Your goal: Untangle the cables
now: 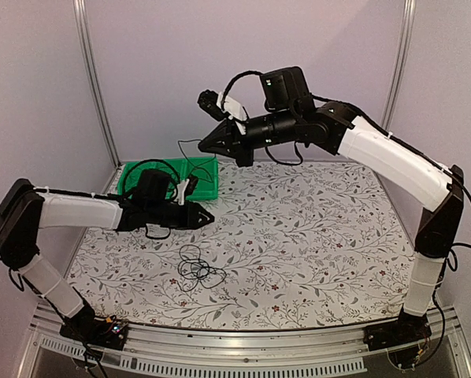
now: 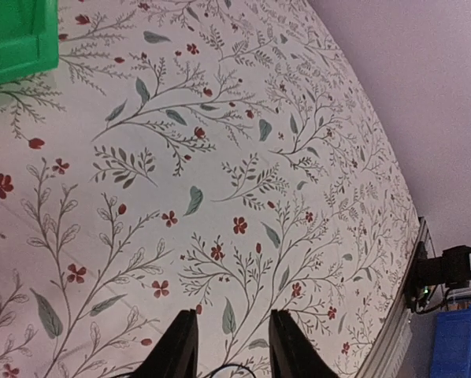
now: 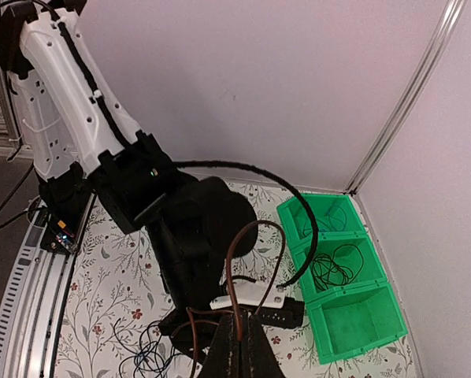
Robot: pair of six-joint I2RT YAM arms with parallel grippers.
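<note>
A loose bundle of thin black cables (image 1: 194,268) lies on the floral table, below and just right of my left gripper (image 1: 206,216). The left wrist view shows that gripper (image 2: 231,350) open over the cloth, with only a thin wire loop (image 2: 228,368) at the frame's bottom edge between its fingers. My right gripper (image 1: 205,143) is raised high above the green bin (image 1: 208,193). Its jaws (image 3: 237,335) are shut on a thin brownish cable (image 3: 247,236), which loops up in front of them. The bundle (image 3: 145,354) also shows under the left arm.
The green bin (image 3: 330,290) has three compartments. The middle one holds a coiled black cable (image 3: 334,264), the far one a thin bluish cable (image 3: 324,216), and the near one is bare. The left arm (image 3: 196,236) lies beneath my right gripper. Purple walls enclose the back and sides.
</note>
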